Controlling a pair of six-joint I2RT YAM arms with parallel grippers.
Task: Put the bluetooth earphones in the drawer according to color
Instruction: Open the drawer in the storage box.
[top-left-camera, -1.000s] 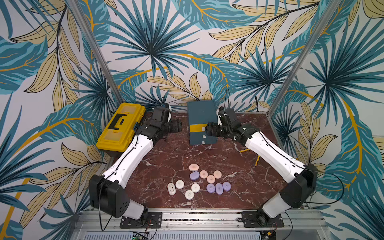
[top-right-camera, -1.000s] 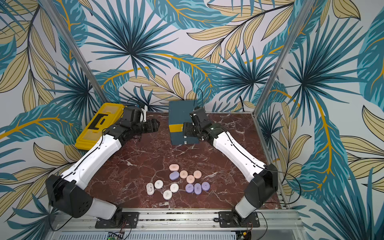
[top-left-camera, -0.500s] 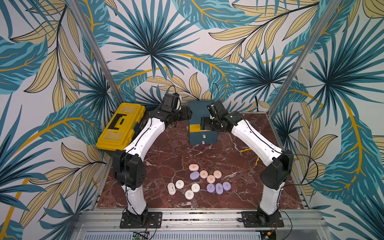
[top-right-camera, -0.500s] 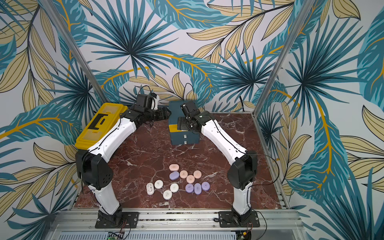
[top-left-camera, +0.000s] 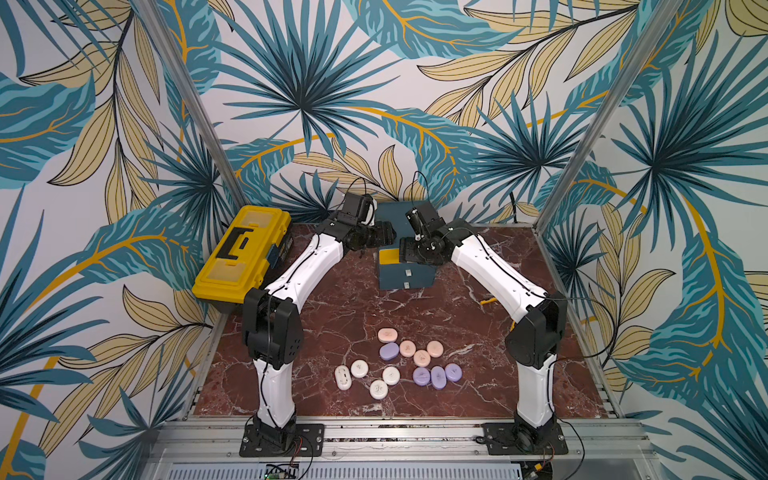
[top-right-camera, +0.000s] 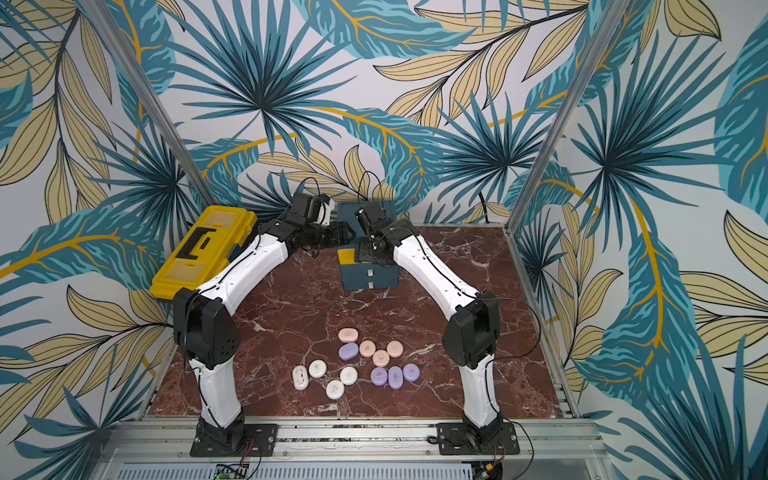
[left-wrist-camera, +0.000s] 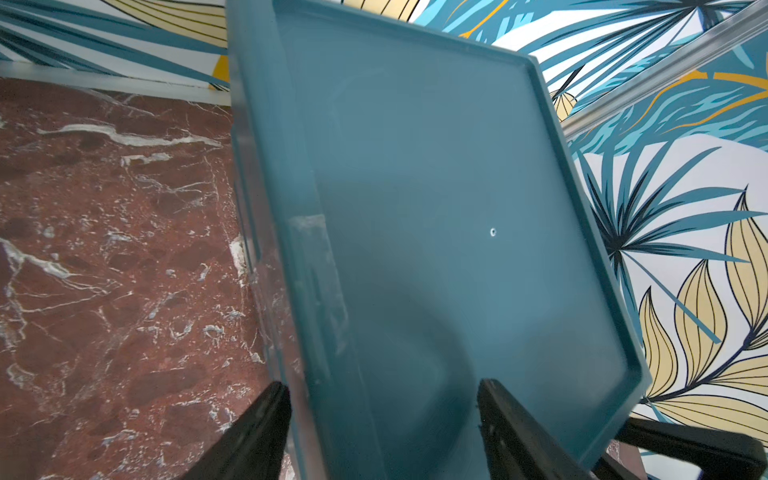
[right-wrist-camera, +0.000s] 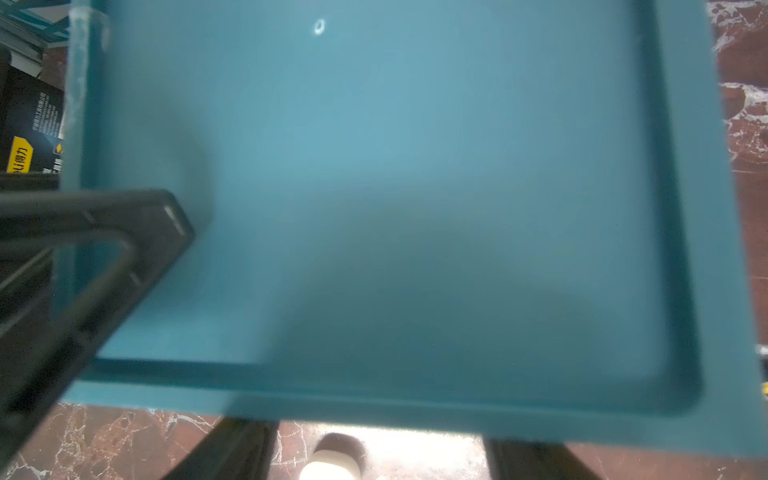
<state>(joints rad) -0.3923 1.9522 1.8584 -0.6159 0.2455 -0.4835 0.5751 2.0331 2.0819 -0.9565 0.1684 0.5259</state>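
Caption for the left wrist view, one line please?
Left gripper, jaws open, over the flat top of the teal drawer cabinet, red marble table beside it.

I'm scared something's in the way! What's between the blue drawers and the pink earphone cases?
Nothing: just bare marble table between drawer cabinet and peach-pink cases, in both top views.

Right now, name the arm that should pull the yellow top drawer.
Right, likely. The right gripper hangs open over the front edge of the cabinet, with an earphone case on the table visible between its fingers in the right wrist view. The left gripper straddles the cabinet's side edge.
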